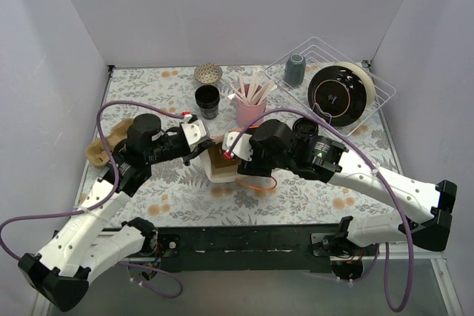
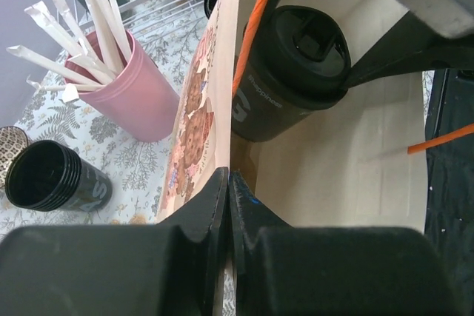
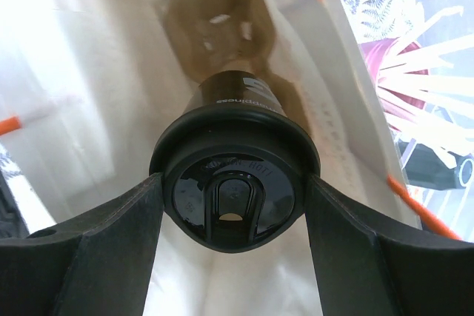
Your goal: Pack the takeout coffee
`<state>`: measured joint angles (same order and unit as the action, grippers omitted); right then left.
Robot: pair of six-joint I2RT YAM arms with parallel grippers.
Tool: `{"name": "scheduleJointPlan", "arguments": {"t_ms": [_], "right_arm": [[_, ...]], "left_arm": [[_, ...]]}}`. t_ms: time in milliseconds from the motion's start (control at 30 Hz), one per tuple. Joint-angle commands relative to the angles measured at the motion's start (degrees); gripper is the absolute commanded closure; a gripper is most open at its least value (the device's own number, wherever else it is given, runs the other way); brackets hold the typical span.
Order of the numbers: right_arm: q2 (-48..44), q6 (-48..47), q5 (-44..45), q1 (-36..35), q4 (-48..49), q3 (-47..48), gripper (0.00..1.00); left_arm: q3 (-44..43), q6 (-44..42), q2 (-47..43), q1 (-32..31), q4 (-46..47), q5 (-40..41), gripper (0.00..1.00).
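Observation:
The takeout coffee (image 3: 235, 146), a black cup with a glossy black lid, is inside the white paper bag (image 1: 220, 169). My right gripper (image 3: 233, 186) is shut on it, one finger on each side of the lid. A brown cardboard holder (image 3: 222, 20) lies at the bag's bottom under the cup. In the left wrist view the cup (image 2: 296, 72) shows tilted inside the bag (image 2: 348, 168), with a right finger (image 2: 400, 49) on it. My left gripper (image 2: 228, 179) is shut on the bag's back left rim. From above, the arms hide the cup.
A pink cup of wrapped straws (image 1: 250, 109) and a lidless black cup (image 1: 207, 100) stand just behind the bag. A wire rack (image 1: 374, 90) at the back right holds a grey-blue tumbler (image 1: 295, 69) and a black plate (image 1: 339, 94). A brown cardboard carrier (image 1: 104, 146) lies at the left.

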<state>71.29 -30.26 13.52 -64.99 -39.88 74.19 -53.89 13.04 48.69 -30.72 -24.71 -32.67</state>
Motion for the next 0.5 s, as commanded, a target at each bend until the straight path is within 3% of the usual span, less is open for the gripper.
{"name": "scheduleJointPlan", "arguments": {"t_ms": [0,300,467], "right_arm": [[1.66,-3.57,3.00,-0.22,2.61,3.41,0.99],[4.56,-11.56,4.24,-0.31,0.94,2.98,0.99],[5.18,-11.49,4.41,-0.49,3.13,-0.62,0.99]], "left_arm": [[0.10,-2.75,-0.08,-0.04,0.64,-1.08,1.00],[0.45,-6.09,-1.66,0.05,-2.10,-0.03,1.00],[1.77,-4.78,-2.72,0.05,-0.26,-1.00,1.00]]}}
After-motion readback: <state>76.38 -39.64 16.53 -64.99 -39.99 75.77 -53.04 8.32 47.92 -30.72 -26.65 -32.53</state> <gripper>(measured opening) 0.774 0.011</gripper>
